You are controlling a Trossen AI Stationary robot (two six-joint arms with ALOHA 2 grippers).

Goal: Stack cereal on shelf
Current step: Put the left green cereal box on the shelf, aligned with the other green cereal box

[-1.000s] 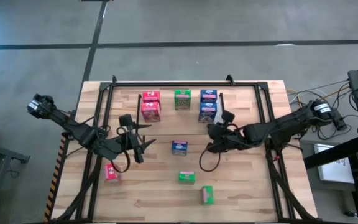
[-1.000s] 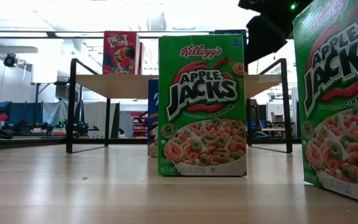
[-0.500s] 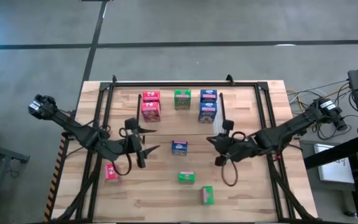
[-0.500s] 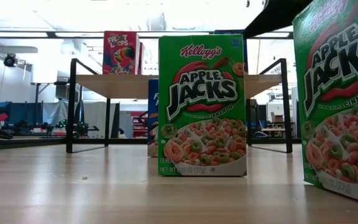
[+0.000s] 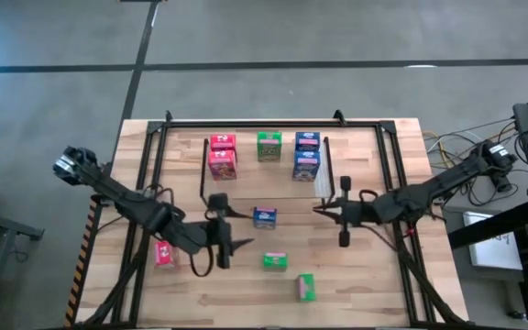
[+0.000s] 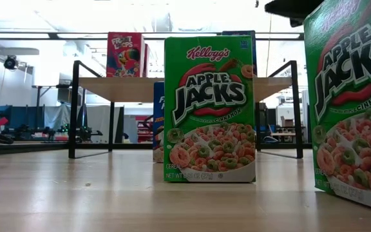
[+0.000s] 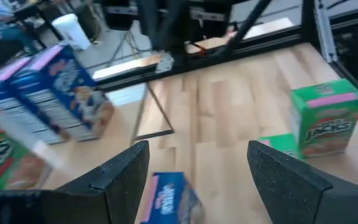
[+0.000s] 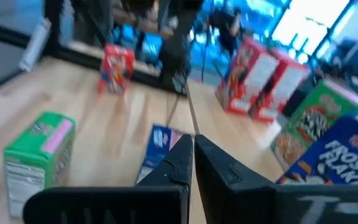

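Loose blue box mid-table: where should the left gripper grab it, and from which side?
Judging from above, the blue box stands upright and clear of its neighbours. Bring the open left gripper down from overhead and pinch its two broad faces near the top; the narrow depth probably fits between the fingers.

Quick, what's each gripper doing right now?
Left gripper: open, holding nothing.
Right gripper: shut, holding nothing.
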